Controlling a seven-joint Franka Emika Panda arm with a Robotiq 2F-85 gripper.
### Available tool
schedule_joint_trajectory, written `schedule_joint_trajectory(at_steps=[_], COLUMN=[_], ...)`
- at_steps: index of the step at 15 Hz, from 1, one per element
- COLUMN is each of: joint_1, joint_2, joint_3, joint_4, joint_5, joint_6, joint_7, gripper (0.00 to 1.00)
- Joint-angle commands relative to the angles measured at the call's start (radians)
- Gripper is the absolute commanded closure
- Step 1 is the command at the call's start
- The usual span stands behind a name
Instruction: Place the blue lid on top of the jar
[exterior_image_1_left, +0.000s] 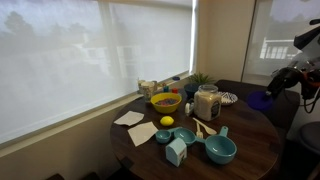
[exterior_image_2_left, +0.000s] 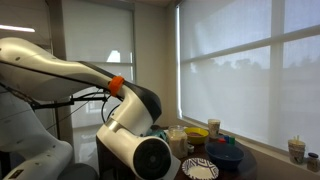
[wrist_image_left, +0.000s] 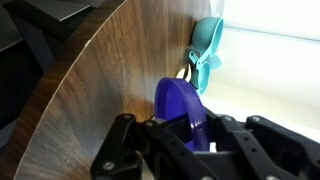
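Note:
The blue lid stands on edge between my gripper's fingers, which are shut on it. In an exterior view the gripper holds the lid in the air beyond the table's right edge, well right of the jar. The jar is clear glass with pale cream contents and stands upright at the back of the round wooden table. It also shows in an exterior view, partly behind my arm. Its top is uncovered.
Round the jar are a yellow bowl, a lemon, teal cups, a teal carton, napkins and a striped plate. A teal handled cup lies near the table's front edge. A window is behind.

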Motion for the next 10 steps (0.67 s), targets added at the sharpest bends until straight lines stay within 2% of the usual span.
schedule_joint_trajectory(at_steps=[1, 6, 10], joint_1=[-0.025, -0.025, 0.019], joint_2=[0.001, -0.001, 0.038], joint_3=[0.026, 0.026, 0.018], joint_4=[0.007, 0.006, 0.052], joint_5=[0.006, 0.006, 0.263], joint_6=[-0.009, -0.009, -0.024], joint_7=[-0.006, -0.006, -0.045], gripper=[1.0, 1.0, 1.0])
